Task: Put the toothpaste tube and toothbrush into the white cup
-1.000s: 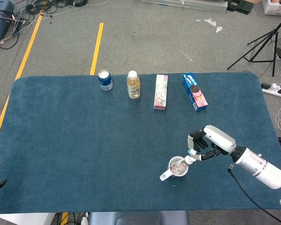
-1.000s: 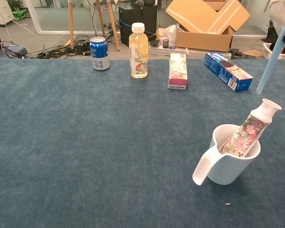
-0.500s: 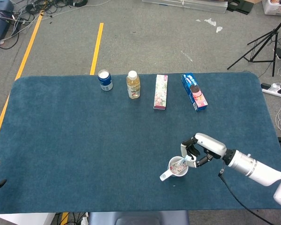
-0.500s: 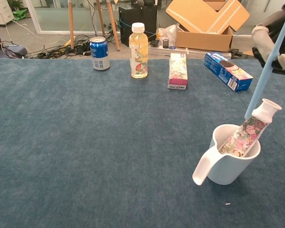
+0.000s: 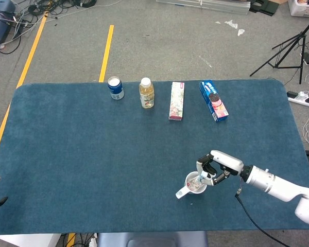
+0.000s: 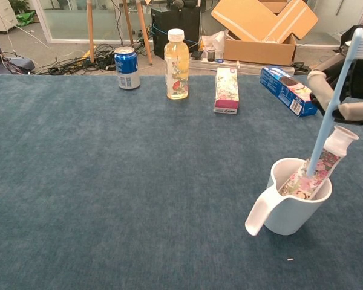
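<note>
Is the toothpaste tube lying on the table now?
No, the toothpaste tube leans inside the white cup, cap end up.

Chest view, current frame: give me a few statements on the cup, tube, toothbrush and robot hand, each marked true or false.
1. The toothpaste tube stands in the white cup, its cap sticking out above the rim. True.
2. The toothbrush lies flat on the table. False: it is nearly upright, its lower end inside the cup beside the tube.
3. The right robot hand holds the toothbrush. True.
4. The white cup has tipped onto its side. False: it stands upright, handle towards the camera and left.
5. The blue can sits right next to the cup. False: it stands far off at the back edge, beside the yellow bottle.
</note>
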`<action>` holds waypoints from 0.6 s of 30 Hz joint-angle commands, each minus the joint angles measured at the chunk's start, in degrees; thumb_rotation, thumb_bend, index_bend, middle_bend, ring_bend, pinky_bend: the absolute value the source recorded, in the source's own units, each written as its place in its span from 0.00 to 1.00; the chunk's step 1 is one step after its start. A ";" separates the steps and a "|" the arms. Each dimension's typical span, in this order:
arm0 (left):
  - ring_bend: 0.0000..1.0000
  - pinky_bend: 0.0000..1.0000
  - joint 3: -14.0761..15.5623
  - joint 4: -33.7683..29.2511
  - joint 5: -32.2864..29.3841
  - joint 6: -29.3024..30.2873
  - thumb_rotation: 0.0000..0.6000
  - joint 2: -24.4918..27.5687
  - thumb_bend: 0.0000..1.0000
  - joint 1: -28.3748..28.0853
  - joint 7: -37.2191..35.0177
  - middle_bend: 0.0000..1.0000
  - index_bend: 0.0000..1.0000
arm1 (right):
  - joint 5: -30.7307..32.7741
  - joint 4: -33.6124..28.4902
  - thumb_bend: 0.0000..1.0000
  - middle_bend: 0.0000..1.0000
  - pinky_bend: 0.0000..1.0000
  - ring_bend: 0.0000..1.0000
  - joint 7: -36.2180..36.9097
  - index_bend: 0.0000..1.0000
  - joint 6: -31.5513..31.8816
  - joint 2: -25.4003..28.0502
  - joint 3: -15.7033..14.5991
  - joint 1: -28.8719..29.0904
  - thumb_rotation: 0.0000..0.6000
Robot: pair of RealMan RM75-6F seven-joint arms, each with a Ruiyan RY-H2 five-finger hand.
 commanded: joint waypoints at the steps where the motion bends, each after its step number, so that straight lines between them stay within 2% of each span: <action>1: 0.16 0.18 0.01 -0.05 0.07 0.02 1.00 0.07 0.00 0.02 -0.12 0.14 0.39 | 0.08 1.13 0.25 0.78 0.79 0.77 0.59 0.64 0.29 -1.06 -0.81 0.56 1.00; 18: 0.16 0.18 0.04 -0.09 0.14 -0.01 1.00 0.10 0.00 0.01 -0.15 0.14 0.39 | 1.41 2.94 0.24 0.78 0.79 0.77 0.89 0.64 1.18 -2.35 -3.74 2.28 1.00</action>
